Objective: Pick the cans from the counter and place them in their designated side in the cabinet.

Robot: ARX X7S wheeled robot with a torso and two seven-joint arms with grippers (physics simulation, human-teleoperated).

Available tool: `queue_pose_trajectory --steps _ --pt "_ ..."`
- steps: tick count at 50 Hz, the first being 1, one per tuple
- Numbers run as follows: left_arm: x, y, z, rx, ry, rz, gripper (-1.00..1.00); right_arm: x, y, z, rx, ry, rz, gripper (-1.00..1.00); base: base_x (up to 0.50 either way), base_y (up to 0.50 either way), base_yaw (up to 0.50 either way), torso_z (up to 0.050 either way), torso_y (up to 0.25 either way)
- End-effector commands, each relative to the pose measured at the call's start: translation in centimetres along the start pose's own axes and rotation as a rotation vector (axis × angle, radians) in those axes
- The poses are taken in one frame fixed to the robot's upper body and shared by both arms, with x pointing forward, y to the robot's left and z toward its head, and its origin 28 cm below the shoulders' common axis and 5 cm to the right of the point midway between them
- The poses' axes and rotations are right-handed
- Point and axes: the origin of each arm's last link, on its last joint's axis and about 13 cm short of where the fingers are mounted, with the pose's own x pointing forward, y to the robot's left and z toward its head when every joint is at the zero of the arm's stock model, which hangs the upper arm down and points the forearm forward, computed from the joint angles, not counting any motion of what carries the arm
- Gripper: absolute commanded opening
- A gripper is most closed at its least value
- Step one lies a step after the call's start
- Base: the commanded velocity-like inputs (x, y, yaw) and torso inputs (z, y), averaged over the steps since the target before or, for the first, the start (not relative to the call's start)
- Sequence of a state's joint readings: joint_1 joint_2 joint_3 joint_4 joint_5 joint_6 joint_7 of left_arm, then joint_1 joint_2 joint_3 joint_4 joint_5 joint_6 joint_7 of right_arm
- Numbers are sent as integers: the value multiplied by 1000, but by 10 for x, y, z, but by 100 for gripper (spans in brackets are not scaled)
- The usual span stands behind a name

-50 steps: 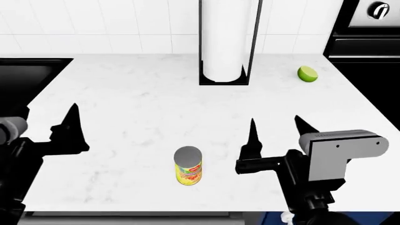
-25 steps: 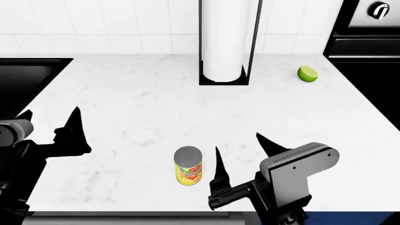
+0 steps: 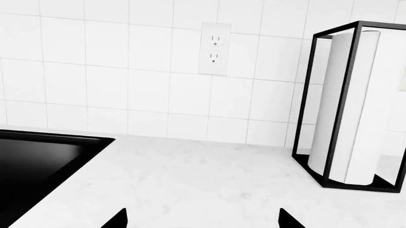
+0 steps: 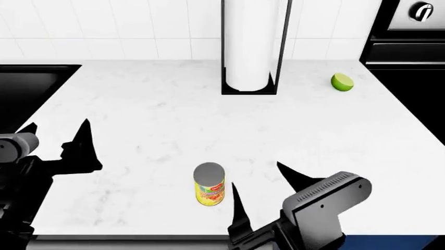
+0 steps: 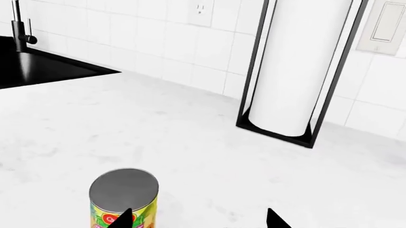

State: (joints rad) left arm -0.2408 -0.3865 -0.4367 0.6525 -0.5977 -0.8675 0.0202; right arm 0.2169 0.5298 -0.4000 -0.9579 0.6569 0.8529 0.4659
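One can, a yellow-labelled tin (image 4: 209, 184) with a grey lid, stands upright on the white counter (image 4: 174, 120) near its front edge. It also shows in the right wrist view as the can (image 5: 122, 197). My right gripper (image 4: 259, 188) is open just right of the tin, its left fingertip close beside the label, with nothing between the fingers (image 5: 198, 219). My left gripper (image 4: 57, 132) is open at the counter's left edge, far from the tin; only its two tips (image 3: 199, 218) show over bare counter. No red-and-white can is in view, and the cabinet is out of view.
A paper towel roll in a black frame (image 4: 255, 47) stands at the back centre, also seen in the wrist views as the towel holder (image 5: 298, 71) (image 3: 352, 104). A green lime (image 4: 342, 82) lies back right. A black sink (image 4: 28, 86) borders the left, a black oven (image 4: 410, 36) the right.
My right arm has swung left and toward the counter's front edge, bringing its open fingers next to the tin. The left gripper barely shifted. The tin has not moved.
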Motion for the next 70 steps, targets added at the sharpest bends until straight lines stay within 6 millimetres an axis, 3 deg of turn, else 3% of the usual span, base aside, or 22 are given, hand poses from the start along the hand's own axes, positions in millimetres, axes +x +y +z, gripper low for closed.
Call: queue_pose_trajectory --steps 1,17,28,41,70 --pt "0 0 0 0 0 0 100 -8 -1 2 -14 -6 -23 100 0 0 0 0 0" --pt "1 -1 -1 0 -1 1 100 -11 12 -4 -9 24 82 100 0 0 0 0 0" --pt "0 0 0 -2 -3 2 100 -2 17 -11 68 33 190 100 0 0 0 0 0" --pt "0 0 1 -5 -3 2 100 13 14 -17 125 37 199 100 0 0 0 0 0" --pt "1 0 -2 -6 -1 5 100 22 17 -22 142 56 219 100 0 0 0 0 0"
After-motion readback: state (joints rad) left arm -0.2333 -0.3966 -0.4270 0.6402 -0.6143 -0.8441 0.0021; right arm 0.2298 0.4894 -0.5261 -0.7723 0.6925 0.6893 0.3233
